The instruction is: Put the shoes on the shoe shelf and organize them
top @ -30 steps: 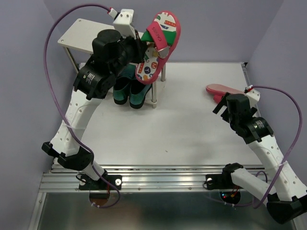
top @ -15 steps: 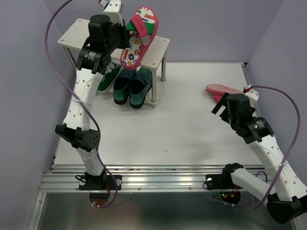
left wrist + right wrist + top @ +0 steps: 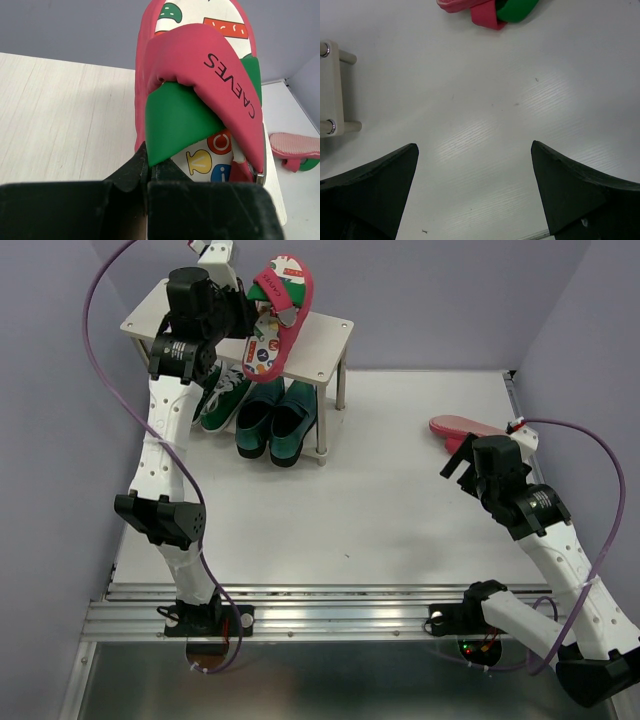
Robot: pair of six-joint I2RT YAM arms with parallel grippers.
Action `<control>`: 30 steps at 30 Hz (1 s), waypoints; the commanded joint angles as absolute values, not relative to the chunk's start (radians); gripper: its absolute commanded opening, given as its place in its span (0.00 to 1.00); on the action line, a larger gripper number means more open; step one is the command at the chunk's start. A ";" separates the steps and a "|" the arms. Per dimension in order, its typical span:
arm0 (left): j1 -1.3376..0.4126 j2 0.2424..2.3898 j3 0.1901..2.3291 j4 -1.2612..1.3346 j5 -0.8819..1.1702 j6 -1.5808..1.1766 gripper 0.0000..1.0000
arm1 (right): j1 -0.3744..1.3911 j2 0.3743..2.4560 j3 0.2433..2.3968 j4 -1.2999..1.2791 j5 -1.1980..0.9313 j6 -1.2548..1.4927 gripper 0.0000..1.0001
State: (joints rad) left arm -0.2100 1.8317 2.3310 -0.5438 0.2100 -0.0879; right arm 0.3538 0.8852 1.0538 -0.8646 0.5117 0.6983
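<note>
White bench [image 3: 400, 500] inside lavender walls, seen from my remote station. Nearest me, the right tool [image 3: 474, 150] hangs over bare bench with its fingers spread wide and nothing between them. Just ahead of that tool lies one red flip-flop [image 3: 485, 10], apparently turned sole up, with its red and green straps tucked beneath it on the bench. Off to that tool's left, well apart, stands the shoe shelf [image 3: 325, 340], a pale wooden rack on thin silver legs.

Under the shelf's top board sit the dark green loafers [image 3: 275, 420], side by side with their toes pointing my way. Beside them, partly hidden behind the left arm, is a green sneaker [image 3: 222, 400] with white laces.

Farthest from me, the left tool [image 3: 147, 167] reaches high over the shelf with its fingers pressed together on the green strap of the second flip-flop [image 3: 200, 60]. That shoe hangs tilted above the top board, patterned white footbed facing the tool's camera and its far end raised toward the back wall. I cannot tell whether its lower end touches the board.
</note>
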 commanded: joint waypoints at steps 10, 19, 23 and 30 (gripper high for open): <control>-0.207 1.815 2.364 -0.463 0.173 -0.107 0.18 | 0.348 0.880 1.098 -0.861 0.509 0.713 1.00; -0.207 1.796 2.339 -0.456 0.170 -0.101 0.50 | 0.348 0.879 1.098 -0.861 0.508 0.719 1.00; -0.207 1.775 2.344 -0.459 0.173 -0.107 0.57 | 0.348 0.887 1.092 -0.861 0.512 0.724 1.00; -0.207 1.631 2.312 -0.448 0.149 -0.112 0.64 | 0.348 0.966 1.078 -0.822 0.551 0.723 1.00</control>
